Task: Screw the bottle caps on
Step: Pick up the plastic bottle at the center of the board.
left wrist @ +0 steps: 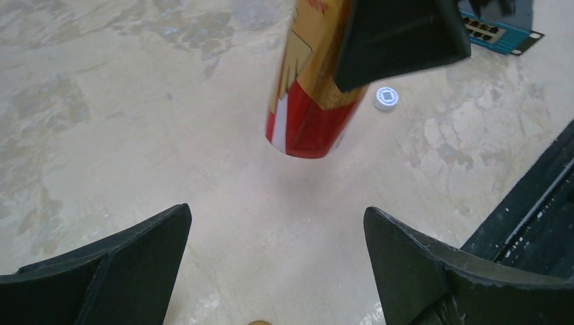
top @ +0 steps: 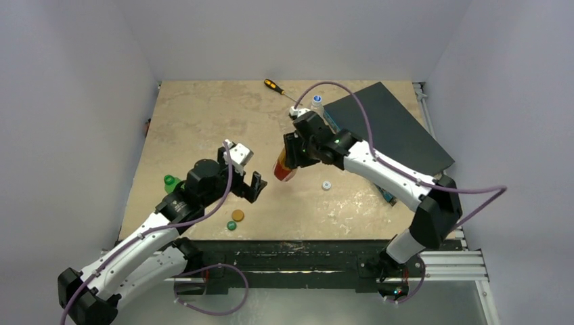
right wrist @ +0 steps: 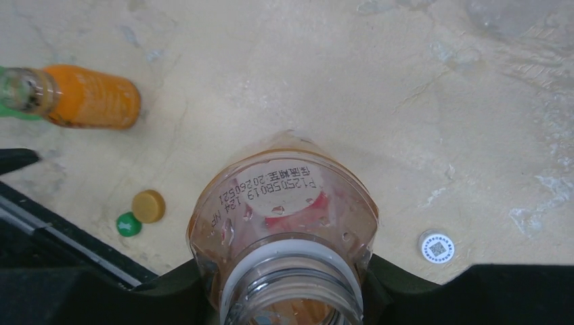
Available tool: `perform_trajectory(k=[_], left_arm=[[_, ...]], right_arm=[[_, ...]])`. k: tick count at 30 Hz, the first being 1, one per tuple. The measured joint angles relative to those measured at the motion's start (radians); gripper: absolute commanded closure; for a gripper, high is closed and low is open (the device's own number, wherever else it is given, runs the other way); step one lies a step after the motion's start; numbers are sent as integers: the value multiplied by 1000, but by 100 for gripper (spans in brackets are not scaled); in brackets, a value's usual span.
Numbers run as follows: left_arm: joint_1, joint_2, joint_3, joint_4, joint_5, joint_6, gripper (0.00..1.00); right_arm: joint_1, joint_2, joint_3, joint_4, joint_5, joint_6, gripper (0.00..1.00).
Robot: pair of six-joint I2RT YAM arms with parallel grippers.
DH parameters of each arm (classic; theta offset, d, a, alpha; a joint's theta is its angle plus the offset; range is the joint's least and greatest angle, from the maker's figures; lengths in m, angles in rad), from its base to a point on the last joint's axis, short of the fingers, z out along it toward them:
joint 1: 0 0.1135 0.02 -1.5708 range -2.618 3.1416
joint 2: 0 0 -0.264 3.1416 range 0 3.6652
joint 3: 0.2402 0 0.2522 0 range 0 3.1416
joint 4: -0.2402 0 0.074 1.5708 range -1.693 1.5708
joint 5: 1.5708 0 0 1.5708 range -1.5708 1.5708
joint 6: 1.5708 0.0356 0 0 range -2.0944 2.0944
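amber bottle [right wrist: 284, 196] between jaws of right gripper [right wrist: 288, 292], neck toward wrist

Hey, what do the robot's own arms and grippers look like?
The left arm and right arm are alike: white link shells, black joints and bases, and a purple cable looping along each. The left gripper and right gripper each end in two black, wedge-shaped fingers.

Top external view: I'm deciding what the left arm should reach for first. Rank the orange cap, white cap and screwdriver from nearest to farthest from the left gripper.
1. orange cap, just on the near side of the left gripper
2. white cap, off to its right
3. screwdriver, by the table's far edge
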Motion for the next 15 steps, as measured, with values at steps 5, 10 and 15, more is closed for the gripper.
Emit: perform_trajectory(k=[5,10,15], left_arm=[[0,22,-55,153,136,42,0],[-40,104,-80,346,150,96,0],[-179,202,-89,483,37,207,4]], right_arm=[[-57,-113,-5,24,-101,11,69],[-57,-147,-5,39,-179,25,70],[-57,-152,-11,27,-201,43,71]])
